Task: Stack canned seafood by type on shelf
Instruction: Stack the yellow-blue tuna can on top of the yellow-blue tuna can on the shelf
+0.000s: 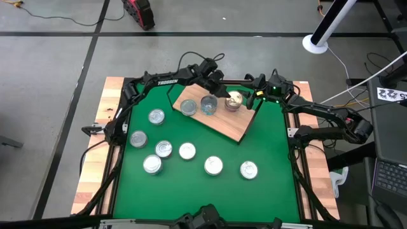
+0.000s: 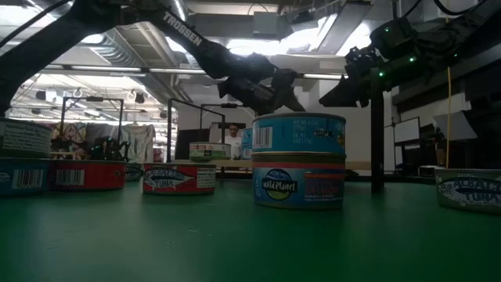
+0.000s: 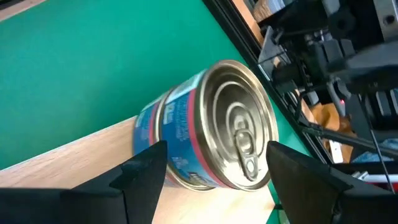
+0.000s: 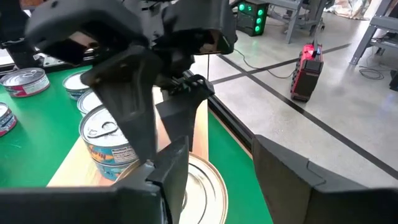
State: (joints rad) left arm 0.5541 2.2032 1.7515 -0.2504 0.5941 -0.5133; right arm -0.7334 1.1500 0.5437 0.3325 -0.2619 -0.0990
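The shelf (image 1: 230, 127), a light wooden board, lies slanted at the far middle of the green mat. Tins stand on it in three places: two to the left (image 1: 188, 107) (image 1: 208, 104), one of them a two-tin stack, and one silver-lidded tin (image 1: 234, 100) with a blue and red label (image 3: 186, 134), which seems to stand on another tin. My left gripper (image 3: 214, 165) is open, one finger on each side of that tin, coming slanting down from the far left. My right gripper (image 4: 230, 186) is open and holds nothing. It hovers just right of the same tin, above the shelf's far right end.
Several more tins stand loose on the green mat (image 1: 267, 146) in front of the shelf, from the left (image 1: 138, 138) across to the near right (image 1: 248, 169). One of them is a two-tin stack (image 2: 299, 160). Black rails frame the mat. A person shows far behind the table.
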